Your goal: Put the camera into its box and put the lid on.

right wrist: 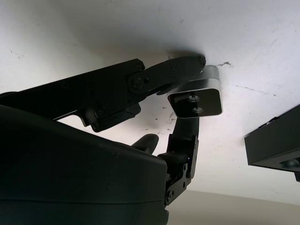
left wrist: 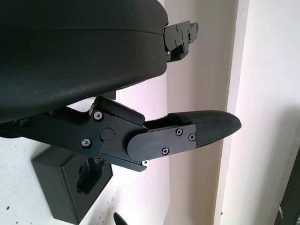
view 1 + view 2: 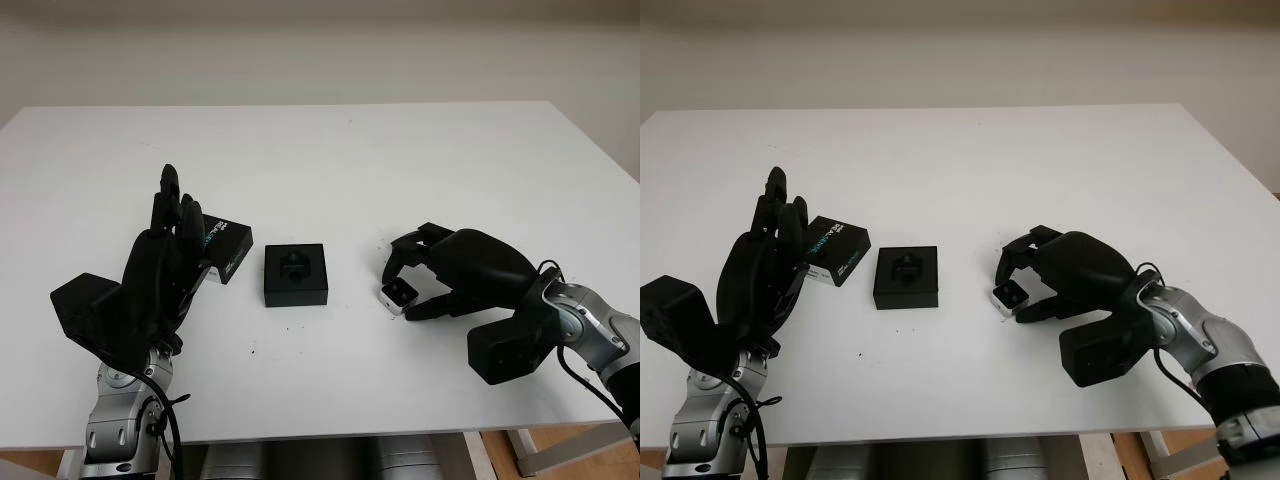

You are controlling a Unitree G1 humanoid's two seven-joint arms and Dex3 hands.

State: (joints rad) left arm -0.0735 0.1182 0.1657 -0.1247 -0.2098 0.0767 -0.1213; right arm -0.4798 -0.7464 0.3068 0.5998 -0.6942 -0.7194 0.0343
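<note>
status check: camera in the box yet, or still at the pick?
Nothing is finished. The box sits open at table centre, its insert bare. In hand: the right hand has its fingers closed around the camera, which is on the table right of the box. The lid lies left of the box, by the open left hand. Left: lift, place the camera, put the lid on.

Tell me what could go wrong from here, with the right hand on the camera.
1. The right hand pinches the small camera only at its fingertips, so it may slip or twist when lifted.
2. The box has a shaped insert; a tilted camera may not seat.
3. The left hand, open, hovers near the lid and could nudge it.
</note>
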